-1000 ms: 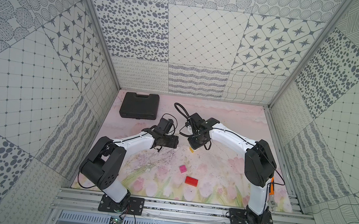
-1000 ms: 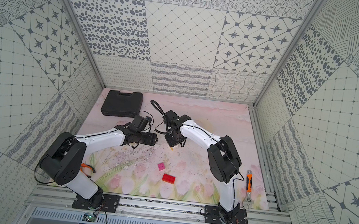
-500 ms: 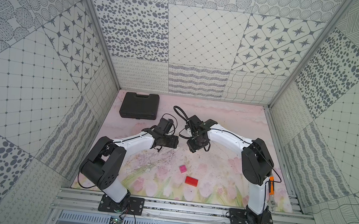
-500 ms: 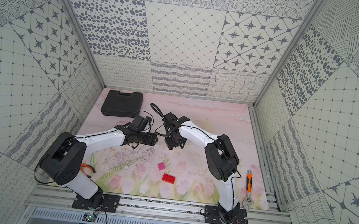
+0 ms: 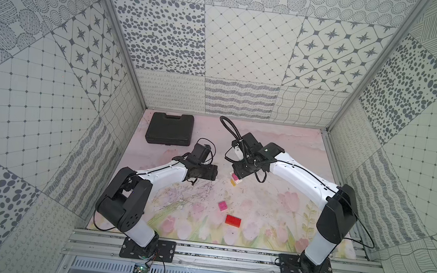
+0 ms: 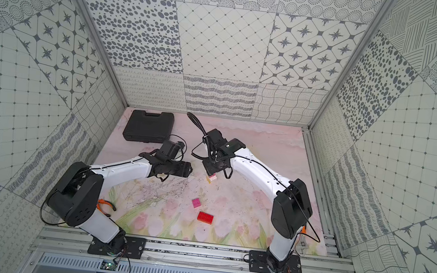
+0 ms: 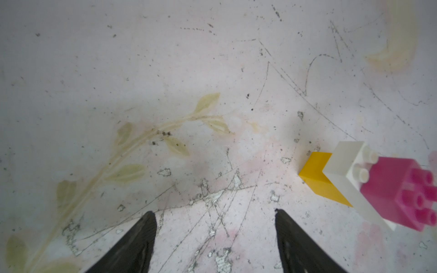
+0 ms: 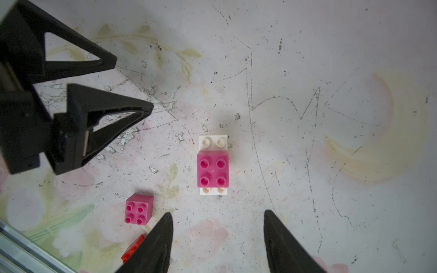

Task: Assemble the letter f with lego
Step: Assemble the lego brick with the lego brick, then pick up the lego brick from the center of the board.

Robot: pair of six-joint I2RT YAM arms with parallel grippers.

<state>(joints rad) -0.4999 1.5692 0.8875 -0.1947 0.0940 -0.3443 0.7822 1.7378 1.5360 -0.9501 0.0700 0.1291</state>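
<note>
A small stack of lego stands on the mat: a yellow brick (image 7: 316,182) at the bottom, a white rectangle (image 8: 213,141) across it and a pink square (image 8: 212,169) on top. Both top views show the stack (image 5: 235,180) (image 6: 212,177). My right gripper (image 8: 217,212) hangs open just above it (image 5: 237,175), with nothing between its fingers. My left gripper (image 7: 214,212) is open and empty, a little to the left of the stack (image 5: 214,171). A loose pink brick (image 5: 222,206) (image 8: 138,209) and a red rectangle (image 5: 233,220) (image 8: 133,248) lie nearer the front.
A black plastic case (image 5: 169,132) lies at the back left of the mat. Orange-handled pliers (image 6: 105,204) rest beside the left arm's base. Patterned walls close in the mat on three sides, and an aluminium rail (image 5: 226,255) runs along the front.
My right gripper's jaws have opened over the stack, and the stack stays on the mat. The left gripper has widened slightly. The right arm has risen, and the left arm has stayed put.
</note>
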